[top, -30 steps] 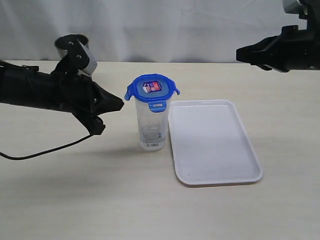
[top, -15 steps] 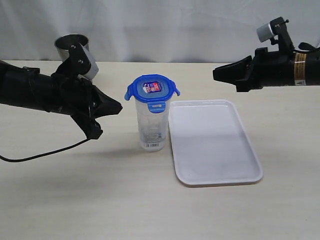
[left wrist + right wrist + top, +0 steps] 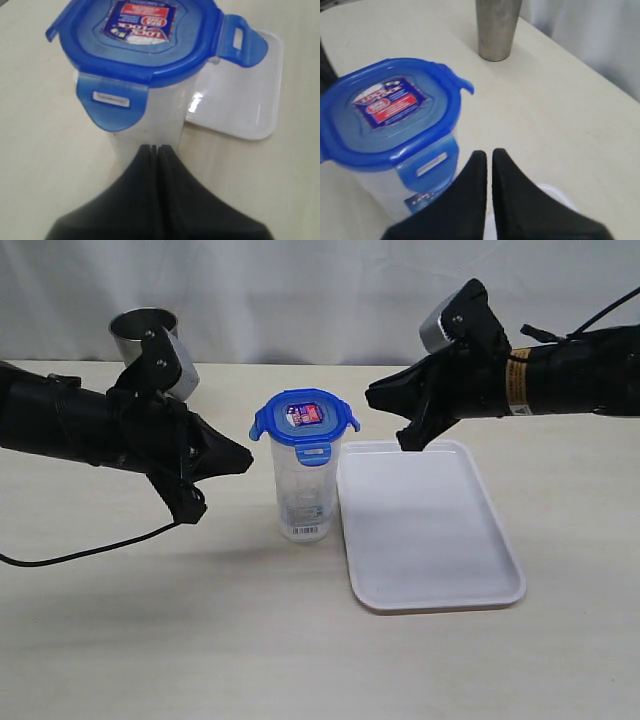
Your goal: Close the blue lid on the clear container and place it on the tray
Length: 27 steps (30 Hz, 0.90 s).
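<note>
The container (image 3: 303,502) stood upright on the desk (image 3: 200,630), just left of the tray (image 3: 430,540), not on it. Couldn't tell if they touched. The lid (image 3: 303,417) sat on top w/ its red & white sticker up. Its front flap hung down; the side flaps stuck out.

The L arm (image 3: 80,425) pointed in from the left. The L jaws were shut tight, holding nothing, tips near the container's side just under the lid, w/ a small gap.

The R arm (image 3: 540,380) pointed in from the right, over the tray's far corner. The R jaws were shut too, empty, tips near the lid's right flap, not touching.

A steel cup (image 3: 140,332) stood at the back, behind the L arm.
</note>
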Each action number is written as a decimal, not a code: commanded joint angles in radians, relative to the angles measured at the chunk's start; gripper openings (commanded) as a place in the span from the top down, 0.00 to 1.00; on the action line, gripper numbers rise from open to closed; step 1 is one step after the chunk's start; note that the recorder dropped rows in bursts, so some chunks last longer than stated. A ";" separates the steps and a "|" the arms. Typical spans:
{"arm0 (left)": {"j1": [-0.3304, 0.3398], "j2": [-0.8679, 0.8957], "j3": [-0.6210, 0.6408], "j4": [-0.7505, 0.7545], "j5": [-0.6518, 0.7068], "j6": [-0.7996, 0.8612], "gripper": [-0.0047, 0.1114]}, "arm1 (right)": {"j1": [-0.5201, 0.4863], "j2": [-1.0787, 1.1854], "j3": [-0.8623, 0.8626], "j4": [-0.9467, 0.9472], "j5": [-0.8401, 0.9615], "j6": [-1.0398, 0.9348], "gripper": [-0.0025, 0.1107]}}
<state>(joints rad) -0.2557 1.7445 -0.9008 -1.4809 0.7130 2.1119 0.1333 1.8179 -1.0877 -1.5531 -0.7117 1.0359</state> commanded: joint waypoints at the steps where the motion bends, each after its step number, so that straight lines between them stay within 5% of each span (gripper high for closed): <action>1: 0.000 0.003 -0.008 0.004 0.038 0.030 0.96 | 0.028 0.018 -0.005 0.149 0.052 -0.141 0.94; 27: 0.000 0.003 -0.008 -0.002 0.009 0.030 0.96 | 0.034 0.065 -0.003 0.056 -0.008 -0.078 0.94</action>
<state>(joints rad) -0.2557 1.7445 -0.9008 -1.4732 0.7264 2.1119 0.1656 1.8836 -1.0913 -1.4686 -0.6812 0.9421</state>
